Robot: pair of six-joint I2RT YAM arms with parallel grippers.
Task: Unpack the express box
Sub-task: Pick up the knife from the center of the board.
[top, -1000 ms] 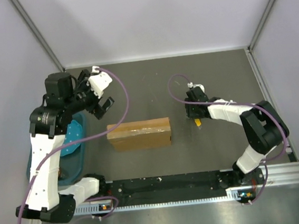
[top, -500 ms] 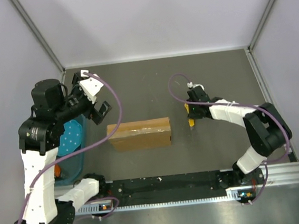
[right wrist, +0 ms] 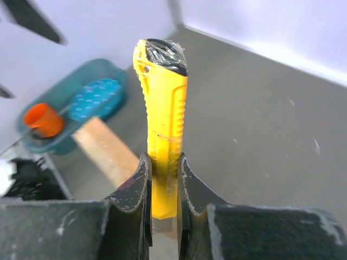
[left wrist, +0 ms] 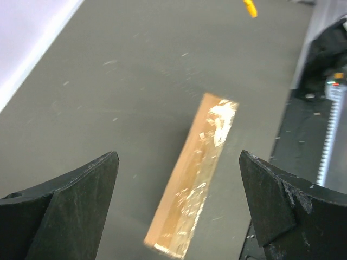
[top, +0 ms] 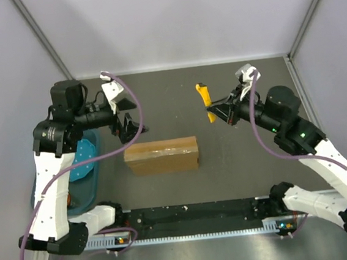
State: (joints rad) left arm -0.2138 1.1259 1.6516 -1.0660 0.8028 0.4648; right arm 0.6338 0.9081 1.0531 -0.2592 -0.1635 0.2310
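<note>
The express box [top: 162, 155], flat brown cardboard with shiny tape along its top, lies mid-table. It also shows in the left wrist view [left wrist: 198, 173] and the right wrist view [right wrist: 105, 151]. My right gripper [top: 219, 110] is raised above the table to the right of the box and beyond it, shut on a yellow utility knife [top: 206, 101]. The knife [right wrist: 161, 108] sticks out past the fingertips of the right gripper [right wrist: 162, 162]. My left gripper [top: 127, 127] hangs wide open above the box's far left corner. Nothing sits between the jaws of the left gripper [left wrist: 179, 157].
A teal tray [top: 81, 188] stands at the table's left edge under the left arm, holding a blue perforated disc [top: 85, 154] and an orange cup [right wrist: 43, 120]. A black rail [top: 194, 214] runs along the near edge. Walls close the left, back and right.
The right gripper has shut on the yellow knife and lifted it off the table, away from the box. The left gripper has swung in closer to the box's left end.
</note>
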